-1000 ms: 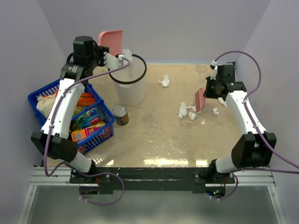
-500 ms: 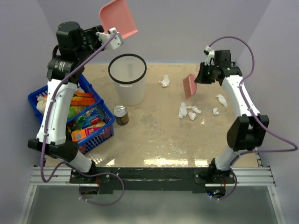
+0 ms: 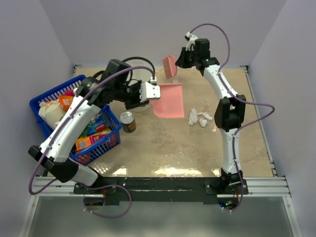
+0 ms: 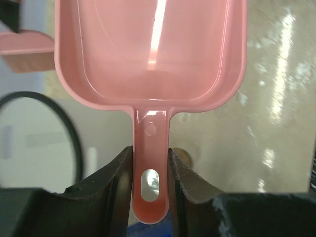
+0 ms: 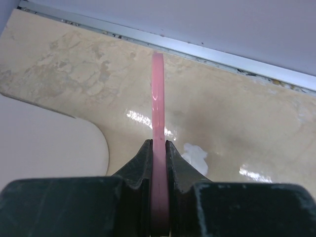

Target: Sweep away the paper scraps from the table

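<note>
At the left pincer (image 4: 150, 163), both jaws are clamped on the handle of the pink dustpan (image 3: 168, 94), whose long axis runs left to right across the table (image 3: 173, 148) with its mouth facing right; whether its lip touches the surface I cannot tell. Across at the far edge, the right pincer (image 5: 157, 148) is pinched tight on a flat pink sweeper (image 3: 169, 66), hanging edge-down just behind the pan's far side. The wrist view shows one of the paper scraps (image 5: 195, 154) lying just past the blade, close to the pan. The main cluster of scraps (image 3: 197, 117) sits toward the near right of the pan's mouth, nearer the pan than the sweeper. My guess: the sweeper must come round to the right of the cluster and draw it leftward into the pan. The right forearm crosses just beside that cluster. Behind the left wrist stands the white bin (image 4: 34, 148), then a can (image 3: 128, 121) and the blue basket (image 3: 44, 98), all well left of the sweeping path.
</note>
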